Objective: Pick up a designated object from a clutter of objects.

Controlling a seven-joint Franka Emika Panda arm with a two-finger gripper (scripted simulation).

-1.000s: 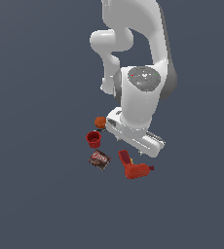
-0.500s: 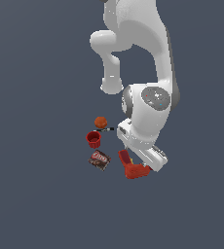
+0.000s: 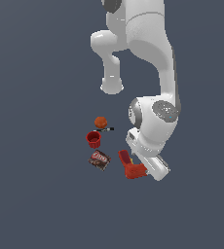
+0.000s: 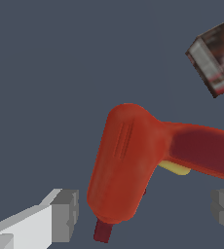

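The white arm's gripper (image 4: 144, 214) hangs spread wide, its 2 fingers (image 4: 64, 215) flanking the bulky red L-shaped plastic drill (image 4: 133, 165) (untouched). Centre lower before clamping. Beside the drill: dark flat packet (image 3: 100, 159), small red cup (image 3: 93, 139).

The arm (image 3: 155, 73) bends low, its hand (image 4: 143, 214) pointing down with both fingers (image 4: 63, 214) spread wide apart.

Red drill (image 4: 133, 160) lying between spread jaws, untouched; yellow mark (image 4: 175, 168) under handle; dark packet (image 4: 216, 61) near.
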